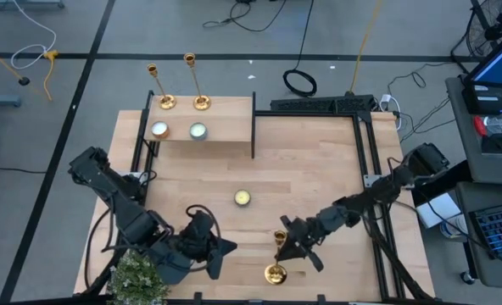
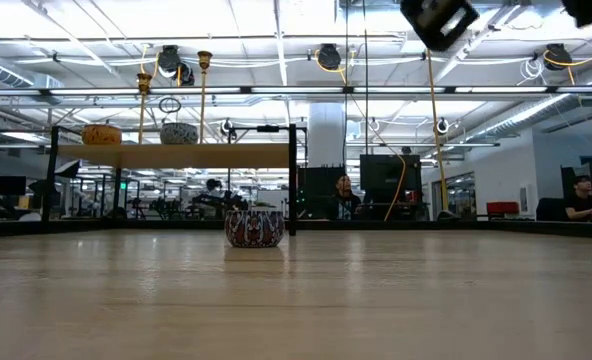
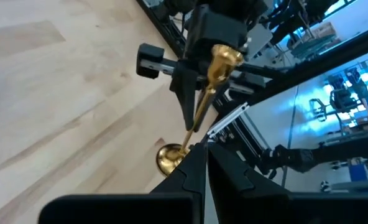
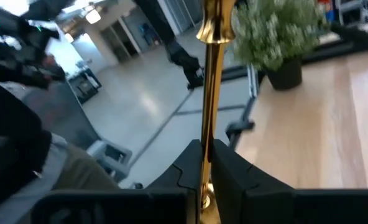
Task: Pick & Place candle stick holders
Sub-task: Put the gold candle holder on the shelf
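The third candlestick (image 1: pixel 276 257) is hanging in the air near the table's front edge, right of centre, its round base (image 1: pixel 275 273) clear of the wood and its stem rising to the cup at the top. Its long axis is running upright, maybe leaning a touch, and that is what the coming move is turning on: the stem is passing straight between the fingers of the right gripper (image 1: pixel 290 243), which are pressing together on it partway up. In the right wrist view the gold stem (image 4: pixel 207 118) is sitting squarely in the slot between the 2 dark fingers, so the holder is lying dead centre in that hand, not off to either side.

The right arm is plainly the nearer one and the one doing the work. The left gripper (image 1: pixel 220 249) is waiting just beside it, over the front of the table, fingers pinched together on nothing, and pointing toward the holder.

Farther out, the other 2 candlesticks (image 1: pixel 176 83) are already standing on the raised shelf (image 1: pixel 225 119) at the back, with 2 tealights (image 1: pixel 179 130) near them. I judge the lift needs to go straight up along the stem, then back and left toward that shelf, passing a yellow tealight (image 1: pixel 242 197) sitting mid-table. A small potted plant (image 1: pixel 136 278) is sitting at the front-left corner, well clear.
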